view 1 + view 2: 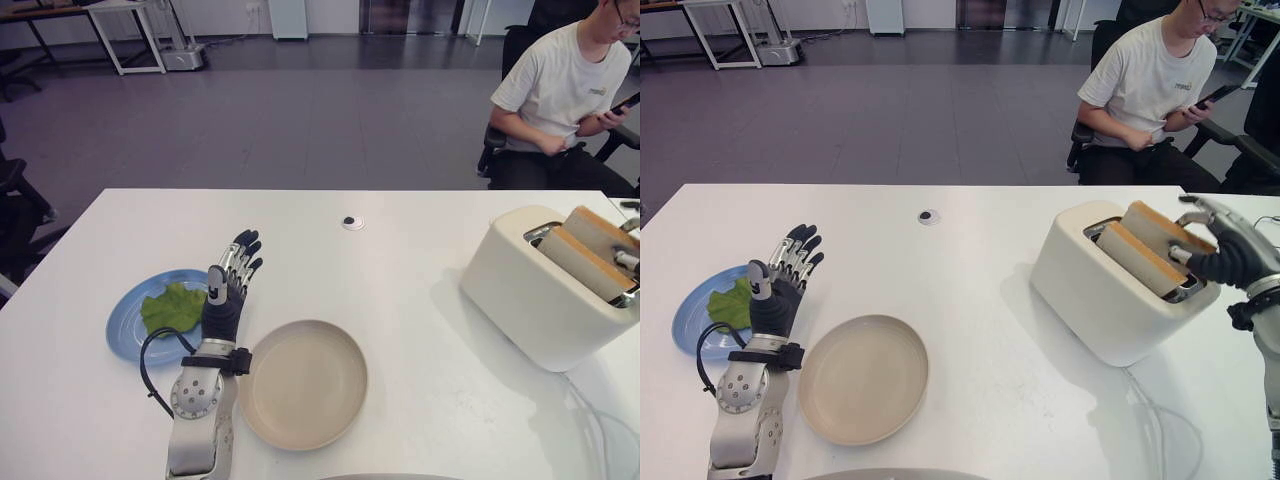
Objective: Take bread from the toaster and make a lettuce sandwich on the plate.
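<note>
**Right robot hand** (pixel 1225 258): at the right end of the toaster (pixel 1090 290). Fingers are curled on the end of the rear slice (pixel 1152 225), one arched over its top edge and the thumb in front. The hold looks like a narrow pinch at one corner.

**Bread:** two slices stand tilted in the slots. The front slice (pixel 1137 258) is just left of the robot hand's thumb and touching or nearly touching it.

**Left robot hand** (pixel 228 285): fingers extended, holding nothing, over the desk (pixel 980 400).

**Plate** (pixel 862 378): bare, just right of the left robot hand's wrist and well left of the right robot hand.

**Lettuce** (pixel 173 308): on a blue plate (pixel 125 335), just left of the left robot hand.

**Handling note (judgement):**
- Step in hand is drawing the rear slice out.
- Lift along the slot's line, not sideways, so the slice does not jam or drag the front slice.
- A corner pinch may let the slice swing, so firm the hold before clearing the slot.
- Keep the toaster from shifting.
- Carry the slice leftward, low, to the plate.
</note>
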Controlling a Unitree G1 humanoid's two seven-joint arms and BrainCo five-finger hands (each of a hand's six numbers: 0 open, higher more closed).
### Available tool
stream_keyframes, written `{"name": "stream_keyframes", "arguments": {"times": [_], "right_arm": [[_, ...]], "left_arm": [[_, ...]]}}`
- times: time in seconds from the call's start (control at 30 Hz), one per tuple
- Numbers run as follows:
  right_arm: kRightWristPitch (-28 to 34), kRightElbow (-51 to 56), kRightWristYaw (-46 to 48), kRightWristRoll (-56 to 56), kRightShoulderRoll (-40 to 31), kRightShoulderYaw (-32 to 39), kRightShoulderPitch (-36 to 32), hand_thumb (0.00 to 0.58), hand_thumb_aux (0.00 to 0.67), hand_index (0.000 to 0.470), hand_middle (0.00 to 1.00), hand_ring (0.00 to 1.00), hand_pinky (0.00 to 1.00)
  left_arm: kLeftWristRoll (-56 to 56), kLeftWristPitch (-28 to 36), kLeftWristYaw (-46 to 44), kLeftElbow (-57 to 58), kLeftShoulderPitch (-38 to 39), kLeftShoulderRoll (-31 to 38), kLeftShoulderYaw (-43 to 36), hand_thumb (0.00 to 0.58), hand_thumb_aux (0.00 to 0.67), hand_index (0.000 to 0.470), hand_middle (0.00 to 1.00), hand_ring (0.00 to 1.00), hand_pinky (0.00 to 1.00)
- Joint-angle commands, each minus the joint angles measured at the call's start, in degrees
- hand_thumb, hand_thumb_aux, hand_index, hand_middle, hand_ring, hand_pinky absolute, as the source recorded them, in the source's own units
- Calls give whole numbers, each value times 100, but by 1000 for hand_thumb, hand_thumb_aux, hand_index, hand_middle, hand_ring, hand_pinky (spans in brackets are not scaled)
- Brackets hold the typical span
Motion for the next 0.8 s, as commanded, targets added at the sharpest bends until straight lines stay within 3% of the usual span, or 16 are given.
{"name": "stream_keyframes", "arguments": {"times": [0.03,0.23,0.47,0.63,0.8], "right_arm": [[798,-883,130,1355,324,-433,-717,580,670,470,0,0,0],[1734,-1479,51,2066,430,-378,-1388,580,670,470,0,0,0],[3060,-2518,-29,3377,1108,854,-2788,580,670,470,0,0,0],[3995,-3370,178,3658,1726,2634,-2399,580,670,470,0,0,0],[4691,-3638,711,3548,1831,4277,-1810,580,670,470,0,0,0]], "left_arm": [[9,64,9,-5,17,28,0,0,0,0,0,0,0],[37,69,23,46,-90,14,-50,0,0,0,0,0,0],[54,48,52,48,-161,3,-86,0,0,0,0,0,0],[57,68,88,-8,-160,0,-93,0,0,0,0,0,0],[66,82,132,-54,-133,-12,-120,0,0,0,0,0,0]]}}
